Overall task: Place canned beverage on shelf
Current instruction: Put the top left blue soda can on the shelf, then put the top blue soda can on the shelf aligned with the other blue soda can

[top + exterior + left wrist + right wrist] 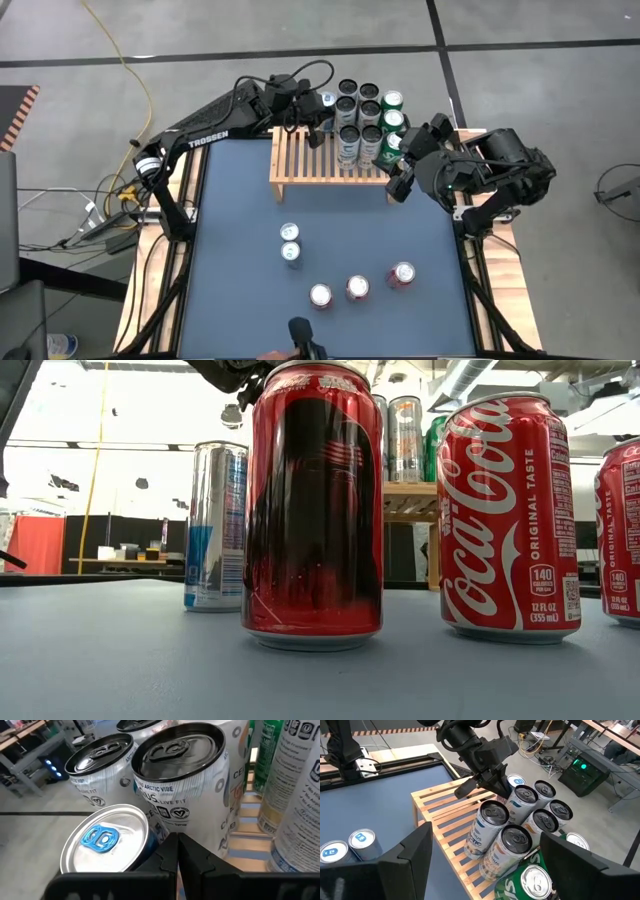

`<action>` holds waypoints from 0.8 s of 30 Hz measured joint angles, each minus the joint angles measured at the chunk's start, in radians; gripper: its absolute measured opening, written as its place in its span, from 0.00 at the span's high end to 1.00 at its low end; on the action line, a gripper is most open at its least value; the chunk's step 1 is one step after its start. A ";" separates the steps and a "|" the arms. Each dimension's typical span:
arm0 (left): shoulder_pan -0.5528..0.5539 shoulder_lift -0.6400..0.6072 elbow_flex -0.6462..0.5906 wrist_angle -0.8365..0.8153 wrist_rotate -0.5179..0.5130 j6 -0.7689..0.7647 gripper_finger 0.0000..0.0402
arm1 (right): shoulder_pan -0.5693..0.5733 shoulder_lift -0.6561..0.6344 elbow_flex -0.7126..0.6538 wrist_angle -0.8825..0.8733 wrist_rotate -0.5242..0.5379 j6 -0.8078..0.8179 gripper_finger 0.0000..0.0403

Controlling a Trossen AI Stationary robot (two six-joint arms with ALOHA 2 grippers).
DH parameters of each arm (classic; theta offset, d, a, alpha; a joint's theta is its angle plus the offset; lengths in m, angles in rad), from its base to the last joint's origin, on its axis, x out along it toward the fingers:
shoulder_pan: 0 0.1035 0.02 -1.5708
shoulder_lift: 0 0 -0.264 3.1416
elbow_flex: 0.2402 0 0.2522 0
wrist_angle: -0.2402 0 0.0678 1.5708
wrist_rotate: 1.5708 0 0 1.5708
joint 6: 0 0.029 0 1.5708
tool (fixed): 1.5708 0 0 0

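While my left fingers [322, 118] sit pinched shut beside a blue-tabbed silver can [107, 845], the shelf [300, 160] lies at twelve o'clock on the table [240, 260], long axis running nine to three, pale wooden slats crossing it. Smooth upright cylinders of aluminium crowd its three o'clock end. My right fingers [398, 165] hover spread, empty.

Light-wood slatted shelf [305, 160] at table's back, cans [362, 125] upright on it
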 joint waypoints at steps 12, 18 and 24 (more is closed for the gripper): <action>0.007 -0.006 0.000 -0.058 -0.010 0.038 1.00 | 0.000 0.026 0.001 0.000 -0.002 0.000 0.22; 0.012 -0.067 0.001 -0.117 0.124 -0.004 1.00 | 0.000 0.044 0.000 0.000 -0.002 -0.001 0.22; 0.067 -0.134 0.002 -0.263 0.053 0.125 1.00 | 0.000 0.044 0.000 0.000 -0.001 -0.004 0.22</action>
